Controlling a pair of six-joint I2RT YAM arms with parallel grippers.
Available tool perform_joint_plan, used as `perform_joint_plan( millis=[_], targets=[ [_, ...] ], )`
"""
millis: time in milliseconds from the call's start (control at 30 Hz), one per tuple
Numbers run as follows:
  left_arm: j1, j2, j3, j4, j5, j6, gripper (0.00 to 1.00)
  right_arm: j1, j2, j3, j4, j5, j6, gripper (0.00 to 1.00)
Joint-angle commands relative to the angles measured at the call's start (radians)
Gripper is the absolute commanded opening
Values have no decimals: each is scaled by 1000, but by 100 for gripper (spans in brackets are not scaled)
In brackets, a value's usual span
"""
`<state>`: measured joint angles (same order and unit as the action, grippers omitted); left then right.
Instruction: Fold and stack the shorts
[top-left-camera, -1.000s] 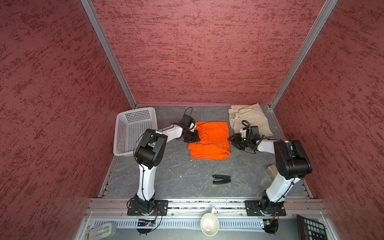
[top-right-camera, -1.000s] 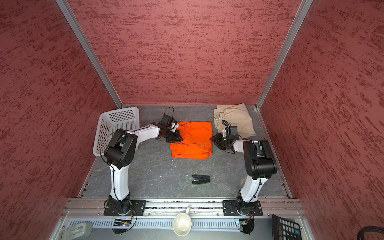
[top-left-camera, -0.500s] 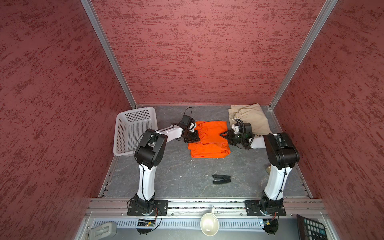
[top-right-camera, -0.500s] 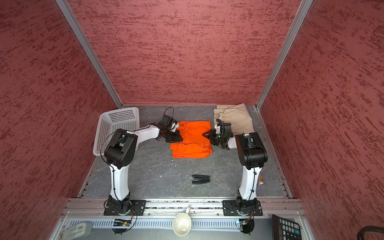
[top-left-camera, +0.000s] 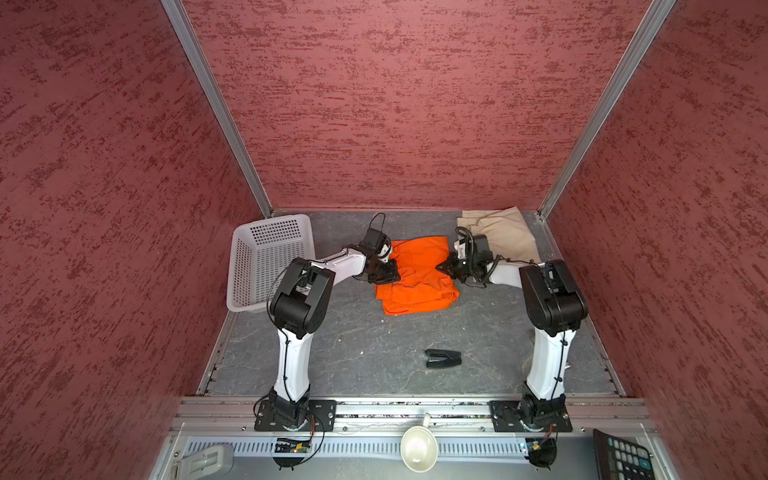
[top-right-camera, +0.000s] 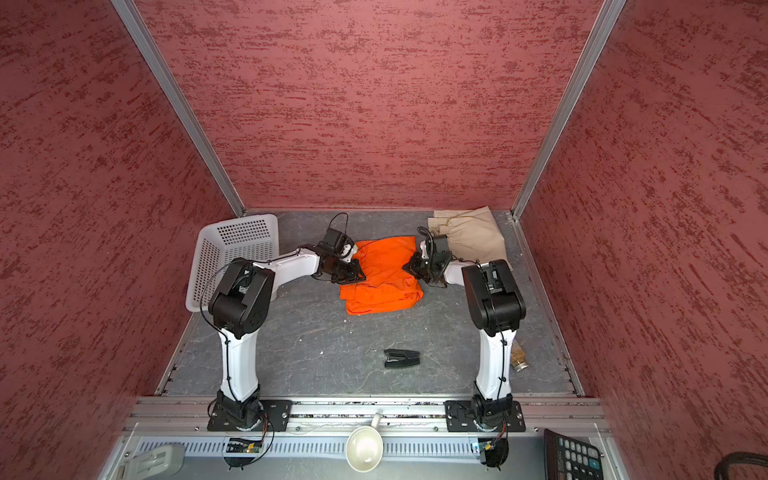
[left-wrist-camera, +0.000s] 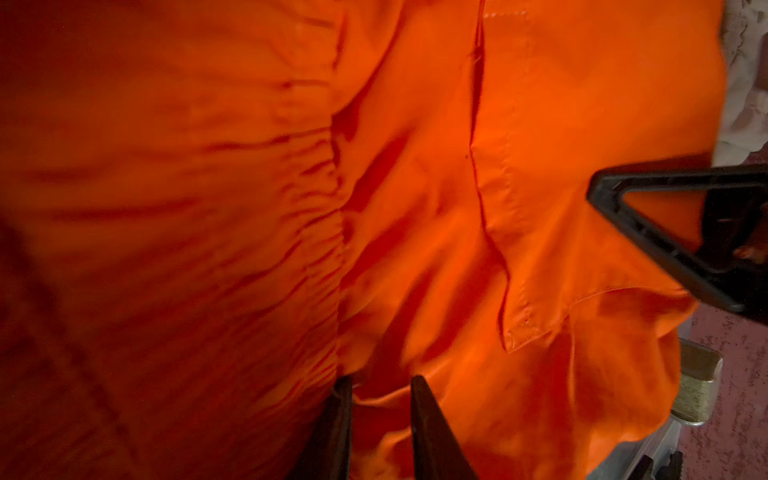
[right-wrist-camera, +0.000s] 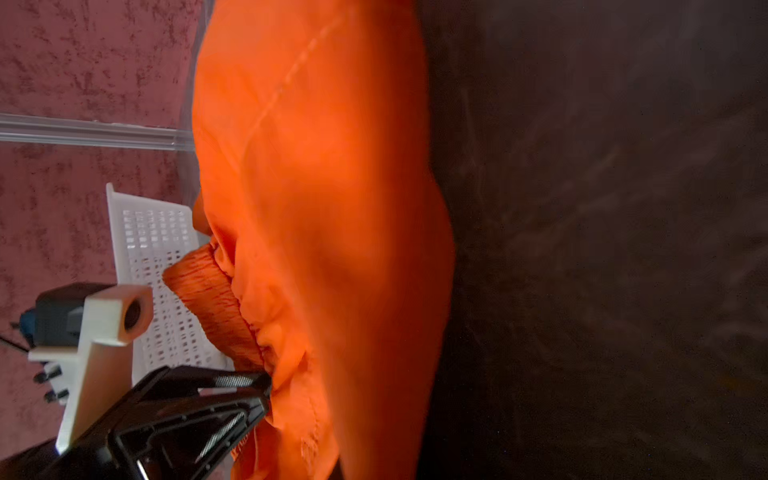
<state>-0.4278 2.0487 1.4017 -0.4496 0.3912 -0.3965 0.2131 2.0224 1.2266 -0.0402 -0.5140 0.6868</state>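
Note:
The orange shorts (top-left-camera: 415, 282) (top-right-camera: 380, 286) lie flat at the back middle of the grey table. My left gripper (top-left-camera: 388, 276) (left-wrist-camera: 380, 380) sits at their left edge, slightly open on the cloth by the gathered waistband; its fingers (right-wrist-camera: 249, 409) show beside that band in the right wrist view. At the right edge my right gripper (top-left-camera: 444, 266) (top-right-camera: 409, 266) is shut on the cloth. One of its fingers (left-wrist-camera: 604, 191) lies over the fabric, and its own jaws are hidden under orange cloth (right-wrist-camera: 332, 208). The beige shorts (top-left-camera: 503, 237) lie in the back right corner.
A white perforated basket (top-left-camera: 270, 257) leans at the back left. A small black clip-like object (top-left-camera: 442, 358) lies on the table's near middle. A jar (top-right-camera: 519, 357) stands beside the right arm's base. Red walls close in three sides.
My right gripper has swung left from beside the beige shorts to the orange shorts' right edge and has shut. The left gripper has stayed at the left edge.

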Motion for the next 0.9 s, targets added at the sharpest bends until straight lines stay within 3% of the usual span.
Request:
perform_joint_plan(
  millis=[0, 300, 600, 867],
  targets=[
    [3, -62, 28, -56, -64, -11, 27, -4, -61, 181, -324, 247, -252, 0],
    [33, -121, 40, -108, -96, -2, 28, -30, 117, 624, -634, 421, -578, 0],
    [58, -187, -1, -124, -132, -11, 29, -49, 182, 991, -880, 446, -665, 0],
    [65, -190, -3, -127, -133, -21, 29, -81, 167, 1142, -1025, 478, -724, 0]
  ],
)
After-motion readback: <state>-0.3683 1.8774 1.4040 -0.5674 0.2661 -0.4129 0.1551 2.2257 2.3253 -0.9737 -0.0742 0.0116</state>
